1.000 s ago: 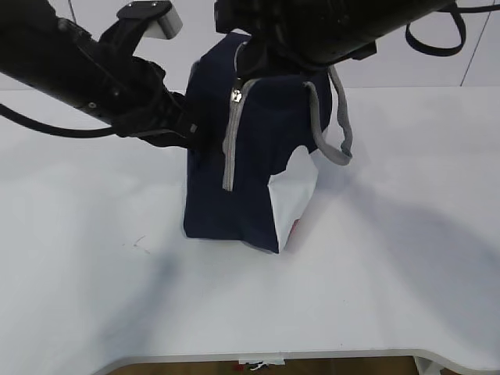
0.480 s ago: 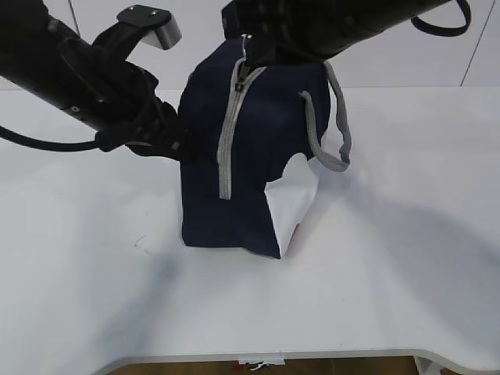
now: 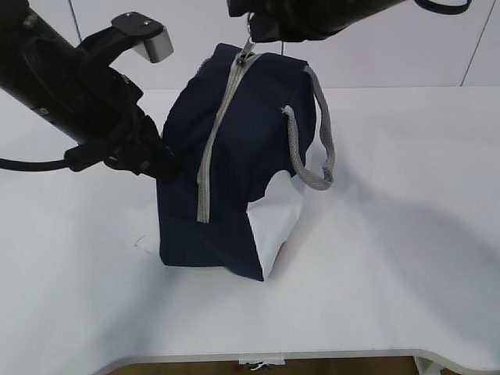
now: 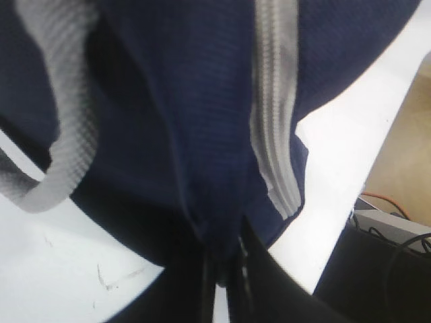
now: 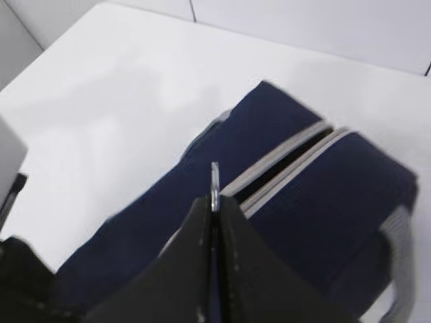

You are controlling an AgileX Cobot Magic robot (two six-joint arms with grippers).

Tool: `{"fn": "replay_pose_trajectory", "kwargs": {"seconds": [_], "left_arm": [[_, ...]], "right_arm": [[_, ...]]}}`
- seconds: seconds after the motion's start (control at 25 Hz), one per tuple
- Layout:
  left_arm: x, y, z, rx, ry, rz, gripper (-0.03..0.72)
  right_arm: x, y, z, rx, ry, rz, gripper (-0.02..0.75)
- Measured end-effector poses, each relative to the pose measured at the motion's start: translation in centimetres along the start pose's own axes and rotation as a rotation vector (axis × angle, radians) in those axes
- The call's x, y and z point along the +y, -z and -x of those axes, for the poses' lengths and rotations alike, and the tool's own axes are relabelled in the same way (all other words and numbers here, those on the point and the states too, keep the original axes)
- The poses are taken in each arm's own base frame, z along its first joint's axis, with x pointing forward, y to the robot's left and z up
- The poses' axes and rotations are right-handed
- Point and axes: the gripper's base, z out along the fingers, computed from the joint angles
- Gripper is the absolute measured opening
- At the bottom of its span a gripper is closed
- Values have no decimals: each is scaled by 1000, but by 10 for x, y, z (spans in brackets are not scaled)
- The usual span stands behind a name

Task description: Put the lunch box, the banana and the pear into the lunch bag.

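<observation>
While the lunch bag (image 3: 234, 164) stands on the white desk (image 3: 391, 258) in the exterior view, leaning toward the left arm, the step in hand looks like working the zipper, so the bag should be held firm while the pull is drawn steadily along the grey zipper strip (image 3: 217, 133). At the top edge of the bag the right gripper (image 3: 251, 33) has its jaws together on the small metal zipper pull (image 3: 248, 48), and the left gripper (image 3: 168, 168) is pressed into the bag's left side; one grey webbing handle (image 3: 308, 141) hangs loose on the right, clear of the zipper line. From the left wrist view, the left gripper (image 4: 225, 269) is pinched shut on a fold of the navy fabric low on the bag, which is the anchor needed; that fold should stay taut but not drag the bag further over. From the right wrist view, the right gripper (image 5: 214, 202) is clamped on the thin pull tab (image 5: 215, 178), and beyond it the two grey tapes stand apart with a dark gap between them. Pulling in line with the tapes should keep the slider from jamming. Neither the lunch box, the banana nor the pear shows in any view.
</observation>
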Motion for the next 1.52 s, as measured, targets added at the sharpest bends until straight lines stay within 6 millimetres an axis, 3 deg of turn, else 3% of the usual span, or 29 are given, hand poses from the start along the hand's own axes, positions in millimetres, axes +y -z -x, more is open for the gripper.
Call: {"fn": "replay_pose_trajectory", "kwargs": {"seconds": [0.16,0.36,0.88,1.0,1.24,1.36,1.52], "left_arm": [[-2,3,-1,9,-9,-4,-4],[-6,13,-2,18,-37,4,-4],[-19,44,-7,46,-106,17,-5],[-19,44,-8,49,-109,21,-5],[-18,43,-9,52,-66,24,1],[-18,43,-8,49,-28,29,61],[-19,53,1,11,14,44,249]], "right_arm": [[-19,2,5,-15,-24,-43,13],[-50,-11,5,-1,-69,-113,13],[-87,-89,-2,62,-106,-170,13],[-89,-97,-3,88,-154,-156,13],[-79,-93,1,130,-249,-46,13],[-73,-93,1,152,-285,24,13],[-69,-92,0,163,-308,64,13]]}}
